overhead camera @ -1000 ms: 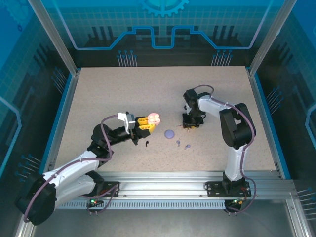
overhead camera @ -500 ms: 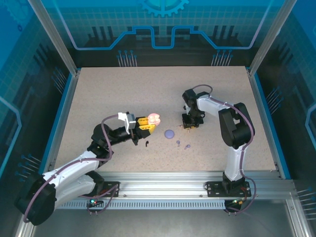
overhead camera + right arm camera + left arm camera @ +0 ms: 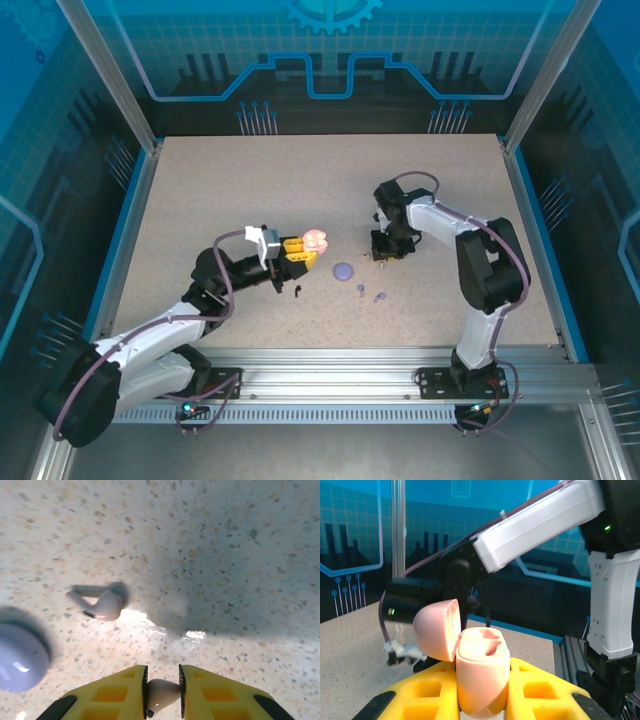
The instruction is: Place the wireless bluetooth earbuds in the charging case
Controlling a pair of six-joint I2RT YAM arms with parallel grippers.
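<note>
Left gripper (image 3: 300, 252) is raised off the table (image 3: 200, 190), its yellow fingers (image 3: 427, 692) clamped on the body of the pink charging case (image 3: 482, 670). The lid is hinged open to the far side and both sockets face up.

Right gripper (image 3: 162, 685) is low over the table right of centre, fingers pinched on a pale pink earbud (image 3: 161, 694). The earbud's rounded end points forward.

Second pale pink earbud (image 3: 102, 602) lies loose on the table just ahead-left of those fingers.

Lilac case (image 3: 343, 271) sits closed on the table between the two grippers, near the right one.

Lilac earbud (image 3: 361, 289) and second lilac earbud (image 3: 379, 296) lie close together, just nearer the arm bases than the lilac case.

Black earbud (image 3: 297, 291) lies below the left gripper.

In the left wrist view the right arm (image 3: 540, 525) stands beyond the open case.
</note>
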